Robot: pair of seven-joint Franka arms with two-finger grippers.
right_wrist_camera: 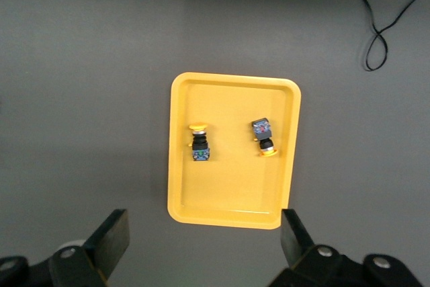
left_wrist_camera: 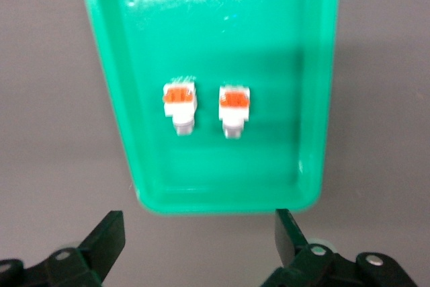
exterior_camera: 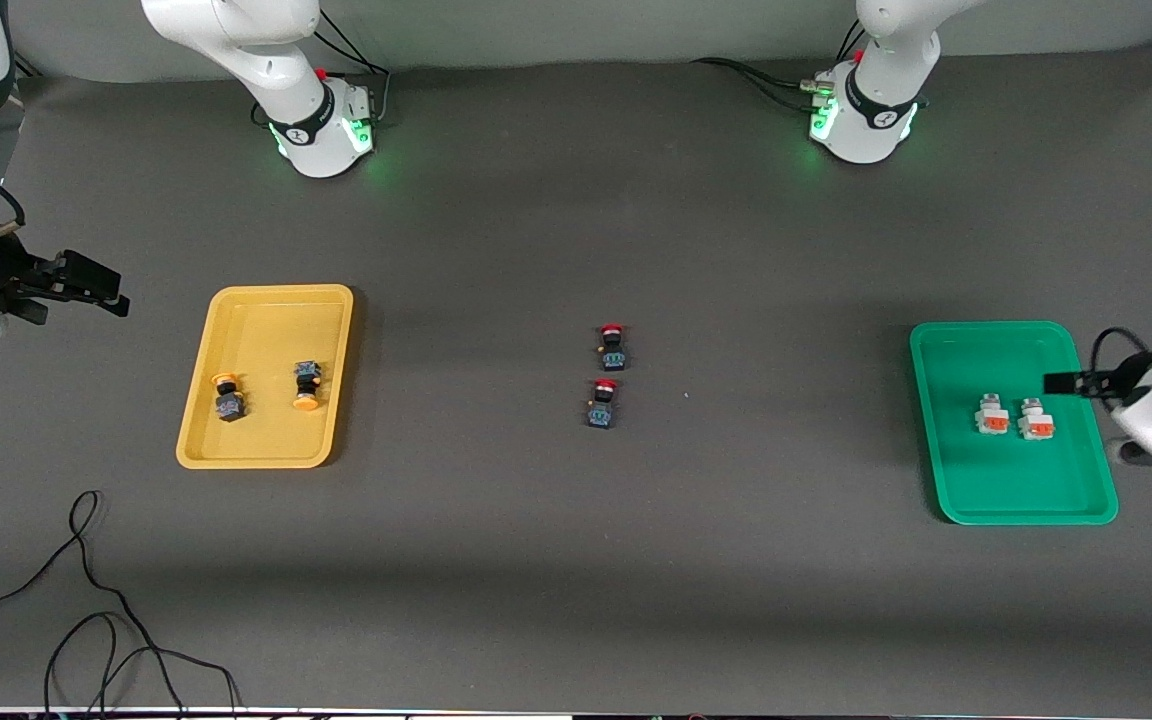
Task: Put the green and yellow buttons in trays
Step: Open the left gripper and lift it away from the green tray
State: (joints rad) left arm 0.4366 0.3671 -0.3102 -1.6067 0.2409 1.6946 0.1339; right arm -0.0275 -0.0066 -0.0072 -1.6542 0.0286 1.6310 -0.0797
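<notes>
Two orange-yellow capped buttons (exterior_camera: 228, 398) (exterior_camera: 307, 387) lie in the yellow tray (exterior_camera: 266, 330); the right wrist view shows them (right_wrist_camera: 199, 142) (right_wrist_camera: 263, 137) in that tray (right_wrist_camera: 228, 193). Two white blocks with orange faces (exterior_camera: 992, 415) (exterior_camera: 1036, 420) lie side by side in the green tray (exterior_camera: 996, 480); the left wrist view shows them (left_wrist_camera: 179, 102) (left_wrist_camera: 234, 105) in it (left_wrist_camera: 215, 31). My left gripper (exterior_camera: 1056, 383) (left_wrist_camera: 201, 233) is open and empty, in the air at the green tray's edge. My right gripper (exterior_camera: 114, 290) (right_wrist_camera: 205, 233) is open and empty over bare table beside the yellow tray.
Two red-capped black-and-blue switches (exterior_camera: 613, 346) (exterior_camera: 603, 403) lie on the table midway between the trays. A black cable (exterior_camera: 86, 600) loops on the table near the front camera at the right arm's end.
</notes>
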